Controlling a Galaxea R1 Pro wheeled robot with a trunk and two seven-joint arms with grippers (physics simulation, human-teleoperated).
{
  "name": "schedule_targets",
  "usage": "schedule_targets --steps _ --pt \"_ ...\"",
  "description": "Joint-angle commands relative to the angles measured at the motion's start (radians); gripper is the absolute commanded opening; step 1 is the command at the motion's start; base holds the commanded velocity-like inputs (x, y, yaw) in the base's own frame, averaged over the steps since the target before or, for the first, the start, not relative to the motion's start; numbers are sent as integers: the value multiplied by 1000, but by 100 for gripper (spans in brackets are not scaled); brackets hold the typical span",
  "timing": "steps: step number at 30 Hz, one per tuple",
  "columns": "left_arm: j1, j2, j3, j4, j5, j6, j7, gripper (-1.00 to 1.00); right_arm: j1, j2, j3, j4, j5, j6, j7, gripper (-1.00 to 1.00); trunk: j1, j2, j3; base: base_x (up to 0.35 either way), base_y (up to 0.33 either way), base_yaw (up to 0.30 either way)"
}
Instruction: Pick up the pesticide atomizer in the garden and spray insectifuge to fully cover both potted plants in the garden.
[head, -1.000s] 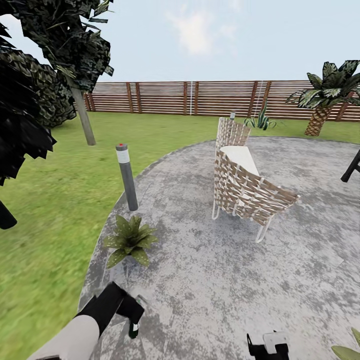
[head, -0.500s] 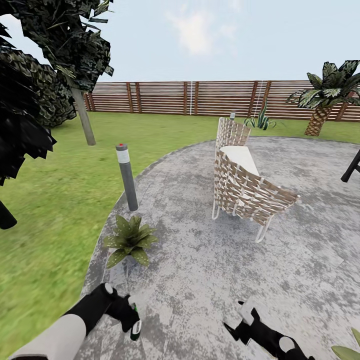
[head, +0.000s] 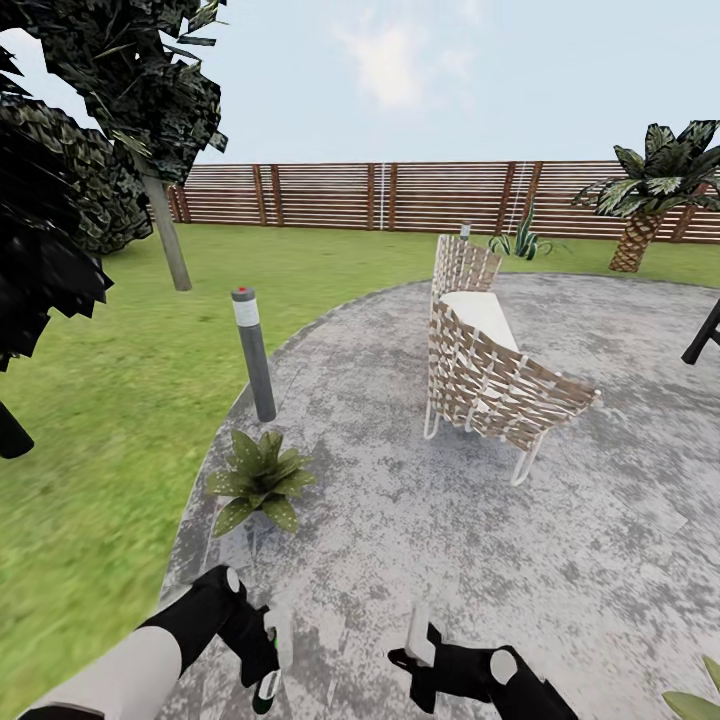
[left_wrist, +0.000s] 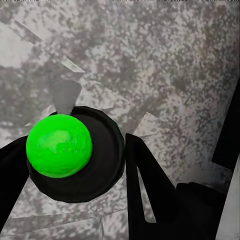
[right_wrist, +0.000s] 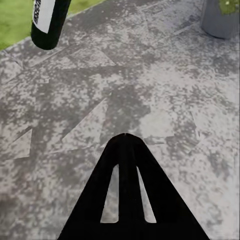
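Observation:
My left gripper (head: 262, 640) is shut on the pesticide atomizer (head: 268, 682), a dark-green bottle with a white label hanging low over the stone patio (head: 420, 540). In the left wrist view the atomizer (left_wrist: 102, 167) is a round black shape with a bright green ball on it, between the black fingers (left_wrist: 145, 185). The right wrist view catches the atomizer's (right_wrist: 47, 20) labelled body too. My right gripper (head: 420, 642) is shut and empty just to its right, its fingertips (right_wrist: 125, 139) meeting. One potted plant (head: 260, 482) sits at the patio edge ahead. Another potted plant (head: 697, 702) peeks in at the lower right, and a grey pot (right_wrist: 222, 19) is in the right wrist view.
A grey bollard lamp (head: 253, 350) stands at the patio rim behind the plant. A woven chair (head: 490, 375) is mid-patio. Lawn (head: 110, 420) lies to the left, with dark trees (head: 70, 170), a slatted fence (head: 400, 195) and a palm (head: 650, 195) behind.
My right arm has swung left and up into view, now close beside the held atomizer. The left gripper with the bottle has dipped slightly. The scene itself has not shifted.

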Motion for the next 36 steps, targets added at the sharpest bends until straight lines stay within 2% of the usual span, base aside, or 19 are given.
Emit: schedule_targets --steps 1,4,8,12,18,23,24,28,31,36 --pt "0 -1 -3 -2 2 11 -5 -100 -2 8 -6 -1 6 -3 6 -100 0 0 -1 0 0 0" --pt "1 -11 -5 -2 -14 10 -5 -100 -3 27 -6 -1 6 -3 6 -100 0 0 -1 0 0 0" --pt "1 -21 -27 -2 -46 10 -5 -100 -4 43 -6 -2 6 -3 6 -100 0 0 -1 0 0 0" --pt "2 -34 -30 -4 -51 7 -4 -100 -4 63 -6 -11 5 -2 6 -100 0 0 -1 0 0 0" --pt "4 -41 -30 -5 -50 -6 2 -100 -5 98 -6 -15 4 -2 6 -100 0 0 -1 0 0 0" --pt "5 -60 -31 -5 -50 -22 1 -100 -12 106 -6 -15 4 -2 6 -100 0 0 -1 0 0 0" --pt "6 -76 -31 -5 -49 -47 -2 -100 -13 108 -6 -15 4 -2 6 -100 0 0 -1 0 0 0" --pt "6 -98 -30 -4 -47 -101 -3 -100 -13 109 -6 -15 4 -2 6 -100 0 0 -1 0 0 0" --pt "6 -112 -30 -5 -47 -107 -3 -100 -13 119 -6 -15 4 -2 6 -100 0 0 -1 0 0 0" --pt "6 -127 -30 -6 -45 -109 -3 -100 -13 119 -6 -15 5 -2 6 -100 0 0 -1 0 0 0"
